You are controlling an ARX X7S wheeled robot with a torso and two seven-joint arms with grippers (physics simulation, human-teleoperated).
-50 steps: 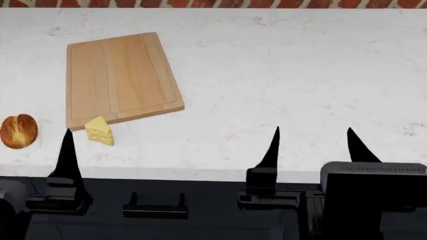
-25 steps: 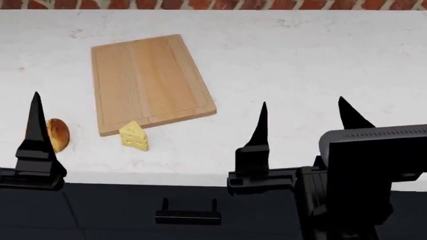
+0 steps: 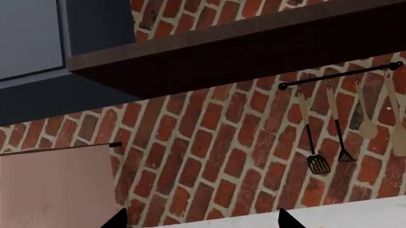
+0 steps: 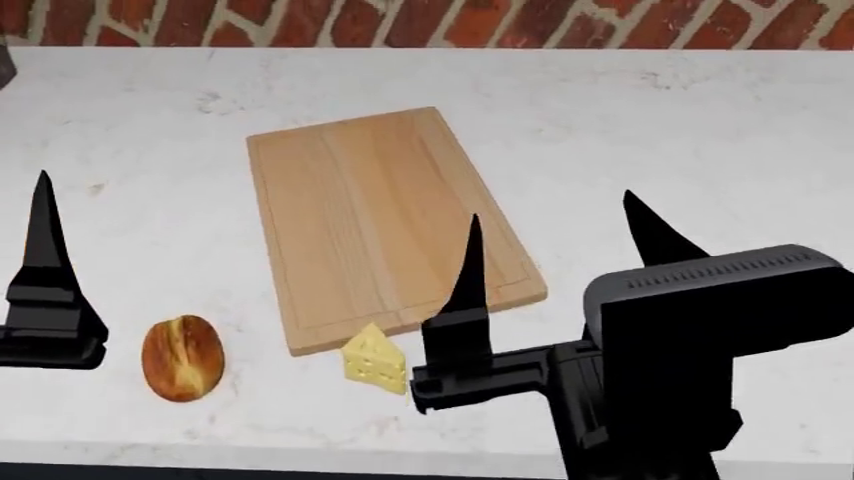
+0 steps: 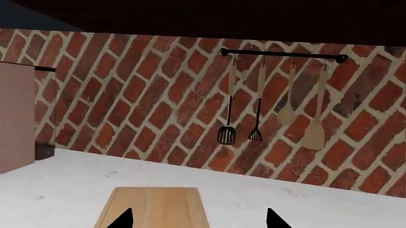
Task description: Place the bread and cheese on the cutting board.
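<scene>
Golden-brown bread (image 4: pixel 183 357), pale yellow cheese (image 4: pixel 375 359), light wooden cutting board (image 4: pixel 387 220), seemingly grained.

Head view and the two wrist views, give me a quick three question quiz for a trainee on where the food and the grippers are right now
1. True or false: the cheese lies fully on the cutting board.
2. Which food lies nearer the left gripper? A) the bread B) the cheese
3. Fill in: in the right wrist view, utensils hang from a rail on the ____ wall.

Key
1. False. The wedge sits on the counter just off the board's near edge.
2. A. The roll lies on the counter between the left gripper and the cheese; the right gripper is open and holds nothing.
3. Brick.
</scene>
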